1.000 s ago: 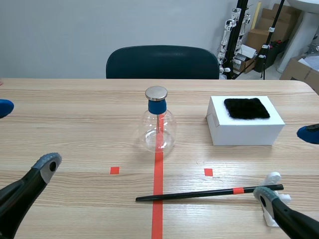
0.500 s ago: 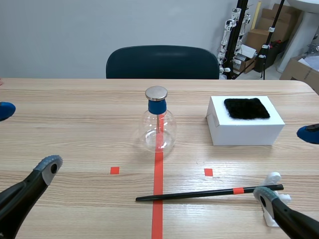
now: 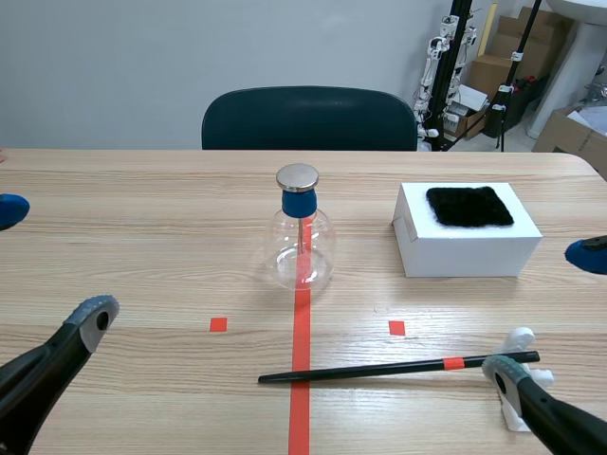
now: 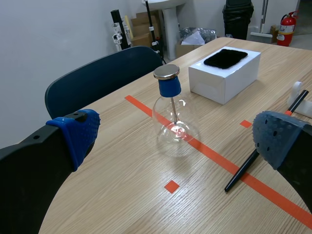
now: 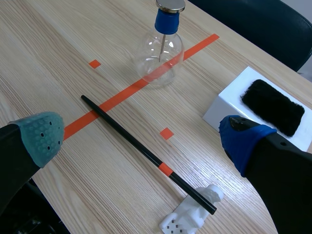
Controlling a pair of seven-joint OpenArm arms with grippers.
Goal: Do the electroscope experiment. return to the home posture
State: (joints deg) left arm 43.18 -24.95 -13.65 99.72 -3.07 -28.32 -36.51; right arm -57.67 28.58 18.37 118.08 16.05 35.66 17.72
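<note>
Wooden table, light grain, with orange-red tape marks on it. What's behind it?

A dark blue chair at the far edge, then a grey wall, with cardboard boxes and stands in the corner.

And the electroscope?

It stands upright on the tape line, mid-table. A white box topped with a black fur pad sits on the right arm's side. The black rod lies nearer the robot, across the tape, with one end on a white holder.

The claws?

Left gripper: fingers wide apart, gripping nothing, with the flask well ahead of it. Right gripper: fingers also spread, hanging over the rod without touching it, the flask farther ahead.
</note>
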